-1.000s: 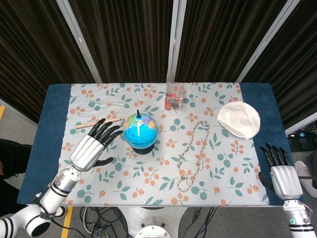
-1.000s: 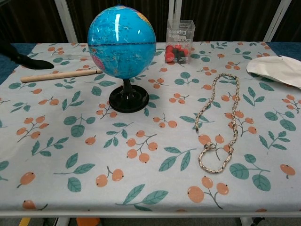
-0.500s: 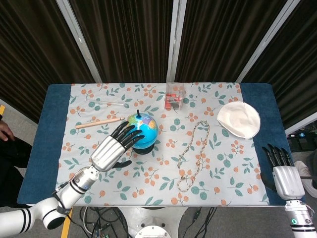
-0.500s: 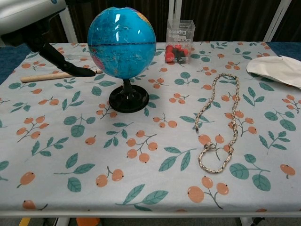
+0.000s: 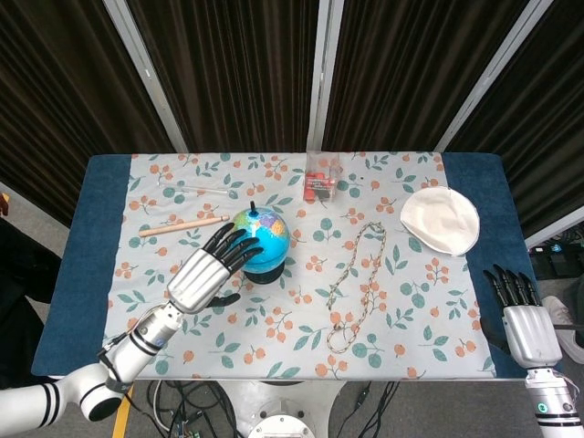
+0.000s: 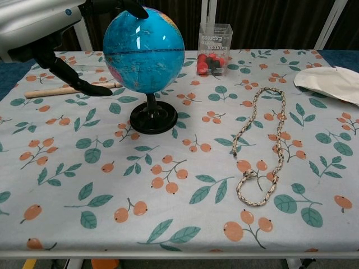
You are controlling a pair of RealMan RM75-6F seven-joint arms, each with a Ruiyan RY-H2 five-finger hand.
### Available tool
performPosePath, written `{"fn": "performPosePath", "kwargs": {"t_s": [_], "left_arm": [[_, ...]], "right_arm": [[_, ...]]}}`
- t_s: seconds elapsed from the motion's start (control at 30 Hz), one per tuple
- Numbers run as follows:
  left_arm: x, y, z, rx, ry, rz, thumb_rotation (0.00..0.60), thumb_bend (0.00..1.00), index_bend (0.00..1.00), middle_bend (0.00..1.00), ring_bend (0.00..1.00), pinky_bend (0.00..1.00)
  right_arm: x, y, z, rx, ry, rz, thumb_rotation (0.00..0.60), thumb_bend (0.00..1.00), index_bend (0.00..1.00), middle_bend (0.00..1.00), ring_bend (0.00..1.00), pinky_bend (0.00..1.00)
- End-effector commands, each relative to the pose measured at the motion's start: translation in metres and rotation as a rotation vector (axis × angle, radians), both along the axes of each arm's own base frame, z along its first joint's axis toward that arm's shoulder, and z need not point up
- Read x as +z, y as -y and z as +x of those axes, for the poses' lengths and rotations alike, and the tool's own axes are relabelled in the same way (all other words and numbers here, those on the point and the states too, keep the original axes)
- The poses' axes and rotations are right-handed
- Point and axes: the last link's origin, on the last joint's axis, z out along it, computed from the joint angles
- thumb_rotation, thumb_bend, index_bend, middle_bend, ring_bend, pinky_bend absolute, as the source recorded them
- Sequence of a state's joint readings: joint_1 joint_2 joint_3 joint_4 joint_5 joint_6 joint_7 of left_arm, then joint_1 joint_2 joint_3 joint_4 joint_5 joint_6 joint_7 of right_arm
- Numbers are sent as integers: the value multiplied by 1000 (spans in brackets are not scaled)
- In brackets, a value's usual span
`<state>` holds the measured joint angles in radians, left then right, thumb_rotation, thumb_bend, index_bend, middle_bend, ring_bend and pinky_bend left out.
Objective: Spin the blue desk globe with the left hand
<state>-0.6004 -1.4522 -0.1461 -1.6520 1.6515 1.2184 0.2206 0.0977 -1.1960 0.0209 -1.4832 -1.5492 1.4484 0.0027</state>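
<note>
The blue desk globe (image 5: 263, 234) (image 6: 143, 49) stands upright on its black round base (image 6: 153, 119), left of the table's middle. My left hand (image 5: 205, 271) (image 6: 42, 25) is at the globe's left side with its fingers spread; the black fingertips (image 5: 239, 246) lie over the globe's upper left surface and appear to touch it. In the chest view a fingertip (image 6: 133, 8) shows on top of the globe and the thumb (image 6: 78, 84) reaches out below. My right hand (image 5: 522, 321) hangs open off the table's near right corner, holding nothing.
A wooden stick (image 5: 183, 224) lies behind my left hand. A clear box of red pieces (image 5: 320, 180) stands at the back. A looped rope (image 5: 356, 283) lies right of the globe, and a white cloth (image 5: 441, 219) lies far right.
My left hand moved right from the table's left side up to the globe, and its fingertips now lie on the globe's top left. The right hand has barely moved.
</note>
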Motion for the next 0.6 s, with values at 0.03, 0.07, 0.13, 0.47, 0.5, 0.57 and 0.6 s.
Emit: {"fn": "performPosePath", "kwargs": {"t_s": [0.03,0.07,0.13,0.47,0.5,0.57,0.6], "left_arm": [[1,0,-2,5,-2,3,600,121,159,134,52,42],[1,0,-2,7,-2,4,600,121,159,134,52,42],[2,0,-5,11,-6,9,600,121,160,134,52,42],[20,2,-38,119,-58,74,600,122,167,163,52,41],[24,2,-43,140,-58,84,600,122,170,176,52,41],[33,2,-52,180,-48,108,600,121,175,183,52,41],[38,2,-56,195,-43,123,600,121,176,183,52,41]], "right_arm": [[0,0,0,-1,-1,0,600,325,0,0,0,0],[0,0,0,-1,-1,0,600,325,0,0,0,0],[0,0,0,-1,0,1,600,325,0,0,0,0],[0,0,1,1,-2,1,600,325,0,0,0,0],[0,0,1,2,-3,1,600,325,0,0,0,0],[0,0,2,4,-4,0,600,325,0,0,0,0],[0,0,3,5,-5,1,600,324,0,0,0,0]]}}
